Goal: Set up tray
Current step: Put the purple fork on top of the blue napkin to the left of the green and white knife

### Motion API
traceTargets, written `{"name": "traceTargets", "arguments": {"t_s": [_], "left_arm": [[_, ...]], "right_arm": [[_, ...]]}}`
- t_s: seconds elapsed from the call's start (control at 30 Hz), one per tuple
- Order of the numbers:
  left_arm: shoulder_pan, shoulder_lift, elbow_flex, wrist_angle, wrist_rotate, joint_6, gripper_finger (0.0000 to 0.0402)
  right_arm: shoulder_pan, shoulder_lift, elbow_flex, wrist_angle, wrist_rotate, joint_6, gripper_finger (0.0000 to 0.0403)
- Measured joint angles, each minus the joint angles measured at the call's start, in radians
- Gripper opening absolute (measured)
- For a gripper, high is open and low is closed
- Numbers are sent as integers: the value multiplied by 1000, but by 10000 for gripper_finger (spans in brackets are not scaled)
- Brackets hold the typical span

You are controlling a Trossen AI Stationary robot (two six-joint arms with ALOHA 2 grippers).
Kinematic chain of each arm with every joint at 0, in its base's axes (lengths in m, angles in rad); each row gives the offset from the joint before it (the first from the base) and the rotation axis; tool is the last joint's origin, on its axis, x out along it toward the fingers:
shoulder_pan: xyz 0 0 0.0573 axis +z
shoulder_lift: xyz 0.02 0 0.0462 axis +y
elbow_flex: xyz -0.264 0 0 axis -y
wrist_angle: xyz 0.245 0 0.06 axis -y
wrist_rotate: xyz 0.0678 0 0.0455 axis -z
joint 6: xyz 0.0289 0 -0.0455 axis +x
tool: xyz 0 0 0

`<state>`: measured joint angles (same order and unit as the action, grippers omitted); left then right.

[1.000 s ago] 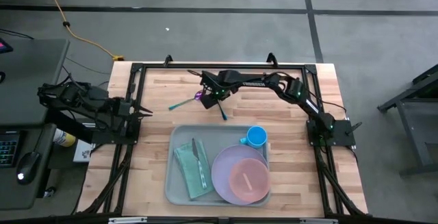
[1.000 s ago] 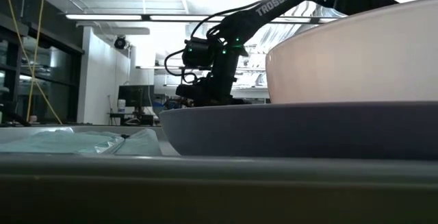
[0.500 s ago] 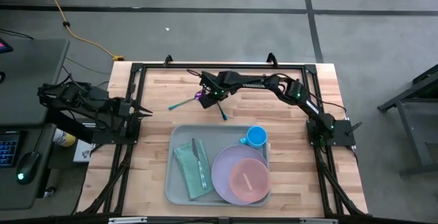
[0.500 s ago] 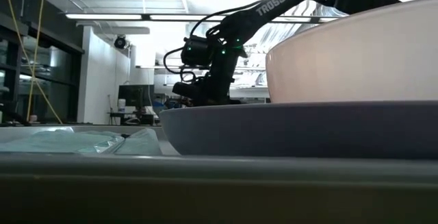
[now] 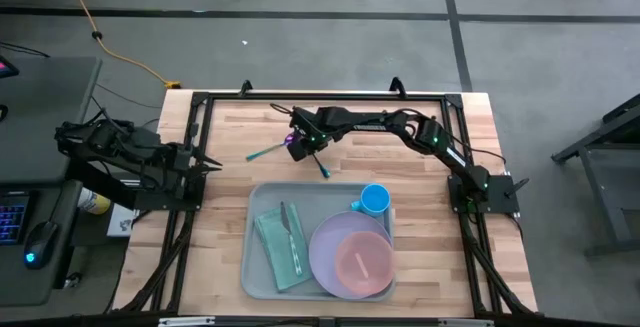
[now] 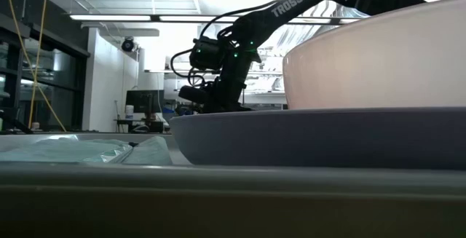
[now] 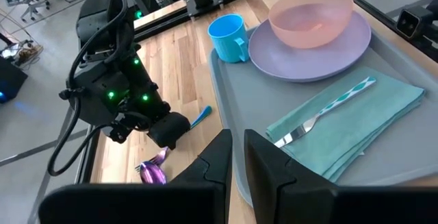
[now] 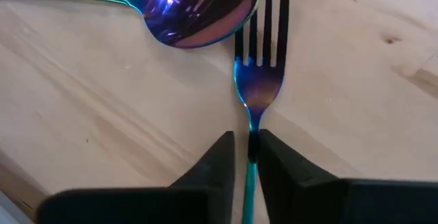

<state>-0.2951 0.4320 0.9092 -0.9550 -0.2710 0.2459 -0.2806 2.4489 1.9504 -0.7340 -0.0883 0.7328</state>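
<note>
An iridescent fork (image 8: 259, 80) lies on the wooden table beyond the tray's far rim, its blue handle (image 5: 322, 165) pointing at the tray. Beside its tines lies a spoon (image 8: 198, 1) with a purple bowl and a teal handle (image 5: 262, 151). My right gripper (image 8: 245, 145) stands over the fork, closing on it. The pale grey-green tray (image 5: 252, 267) carries a teal napkin (image 5: 280, 247) with a knife, a lavender plate (image 5: 330, 257) with a pink bowl, and a blue cup (image 5: 374, 199). My left gripper (image 5: 207, 163) hovers at the table's left edge, slightly open, holding nothing. My right gripper is closing on the fork's thin neck (image 8: 252, 125), just behind the tines, with its two fingers. The fingers come steeply from above, one on each side of the shaft. The fork lies flat on the table, tines next to the spoon's bowl.
Black frame rails (image 5: 320, 95) run along the table's far edge and both sides. Bare wood (image 5: 220, 227) lies between the tray and the left rail. From the low view the plate's rim (image 6: 306, 140) and the bowl hide most of the table.
My right gripper has sunk a little onto the fork and shifted slightly toward the table's left edge. The fork's blue handle has swung a little to the left with it.
</note>
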Motion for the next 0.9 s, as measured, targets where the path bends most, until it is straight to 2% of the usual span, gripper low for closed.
{"name": "traceTargets", "arguments": {"t_s": [0.13, 0.6, 0.77, 0.9], "left_arm": [[0, 0, 0, -9, 0, 0, 72], [0, 0, 0, -14, 1, -1, 72], [0, 0, 0, -13, 1, -1, 72], [0, 0, 0, -13, 1, -1, 72]], "right_arm": [[0, 0, 0, -13, 2, -15, 6], [3, -15, -1, -45, 46, -17, 1], [1, -55, -3, -88, 99, -19, 0], [-5, -86, -7, -189, 121, -31, 0]]}}
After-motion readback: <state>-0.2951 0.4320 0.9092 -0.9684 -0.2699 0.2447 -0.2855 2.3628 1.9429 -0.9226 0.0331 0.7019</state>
